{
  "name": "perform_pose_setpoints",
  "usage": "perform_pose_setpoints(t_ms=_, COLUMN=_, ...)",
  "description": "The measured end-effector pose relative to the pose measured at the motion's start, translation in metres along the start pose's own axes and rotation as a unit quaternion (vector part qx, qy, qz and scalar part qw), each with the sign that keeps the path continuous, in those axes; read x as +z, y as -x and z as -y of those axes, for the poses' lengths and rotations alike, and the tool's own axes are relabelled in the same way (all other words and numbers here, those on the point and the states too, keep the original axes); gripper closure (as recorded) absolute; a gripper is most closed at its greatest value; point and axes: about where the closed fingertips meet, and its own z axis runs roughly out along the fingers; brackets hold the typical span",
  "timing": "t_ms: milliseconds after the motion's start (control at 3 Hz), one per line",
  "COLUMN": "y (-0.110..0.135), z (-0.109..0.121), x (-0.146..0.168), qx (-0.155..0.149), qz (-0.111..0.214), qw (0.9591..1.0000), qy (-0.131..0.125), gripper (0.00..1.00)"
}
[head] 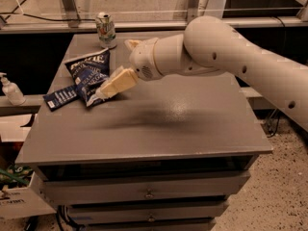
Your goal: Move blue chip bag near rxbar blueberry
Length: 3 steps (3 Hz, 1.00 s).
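Note:
The blue chip bag (88, 71), a puffy navy foil bag with white lettering, lies at the table's left side. The rxbar blueberry (59, 97), a small flat dark blue wrapper, lies right next to the bag's lower left edge. My gripper (114, 69) is at the bag's right side with its cream fingers spread apart. The lower finger (115, 83) reaches over the bag's lower right corner. The upper finger (132, 44) points toward the back of the table. Nothing is held between them.
A drink can (106, 29) stands at the back left of the grey table (183, 129). A soap bottle (10, 90) stands on a ledge off the left edge. Drawers sit below the tabletop. My white arm crosses in from the right.

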Motion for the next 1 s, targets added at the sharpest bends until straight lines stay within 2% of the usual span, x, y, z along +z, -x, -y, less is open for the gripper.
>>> perform_pose_setpoints(t_ms=333, y=-0.014, z=0.015, x=-0.043, qx=-0.013, qz=-0.008, qw=0.9996, qy=-0.025, gripper=0.0)
perform_pose_setpoints(t_ms=667, y=-0.038, z=0.019, x=-0.084, qx=-0.001, qz=0.014, qw=0.9979, qy=-0.064, gripper=0.0)
perform_pose_setpoints(t_ms=1000, y=-0.051, z=0.028, x=-0.125, qx=0.009, qz=0.014, qw=0.9947, qy=-0.101, gripper=0.0)
